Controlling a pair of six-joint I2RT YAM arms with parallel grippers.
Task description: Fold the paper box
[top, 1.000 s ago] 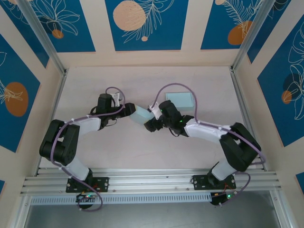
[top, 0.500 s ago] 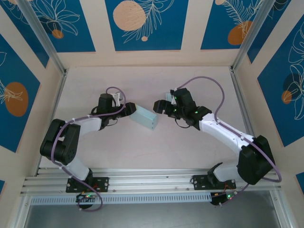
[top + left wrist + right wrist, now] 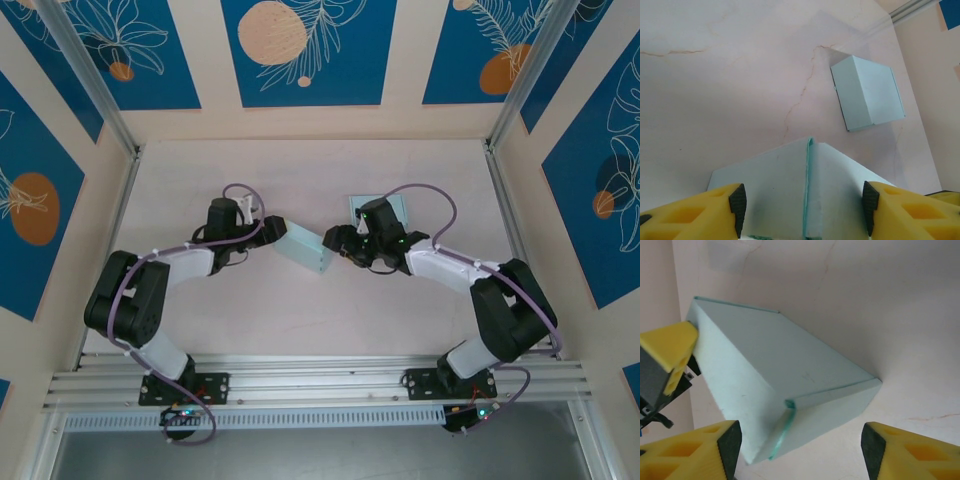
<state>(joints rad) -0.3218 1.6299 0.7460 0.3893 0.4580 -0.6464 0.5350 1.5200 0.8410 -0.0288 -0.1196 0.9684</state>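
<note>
Top external: the left end effector (image 3: 272, 228) is clamped on one end of the paper box (image 3: 305, 250), which sticks out past its fingertips, tilted and off the surface (image 3: 300, 310). The right end effector (image 3: 333, 240) now sits just beyond the box's free end. Half a second ago it was pulled back and farther from the box; a second ago it was against it. The box and the left arm have barely shifted. A second box (image 3: 392, 206) of the same pale blue lies behind the right wrist, partly covered by that arm.

Left wrist: the box fills the gap between the two yellow fingers (image 3: 715, 212), a seam running straight out from the palm. The second box lies on the surface well ahead and to the right.

Right wrist: the jaws stand wide, the box just ahead of them and leaning toward the left finger (image 3: 695, 452); whether it touches cannot be told. The other arm's yellow finger grips the box's far corner.

The surface is pale, faintly veined stone. Walls (image 3: 300, 50) carry blue panels with leaf and orange-disc prints, and an aluminium rail (image 3: 320, 385) crosses the near edge.
</note>
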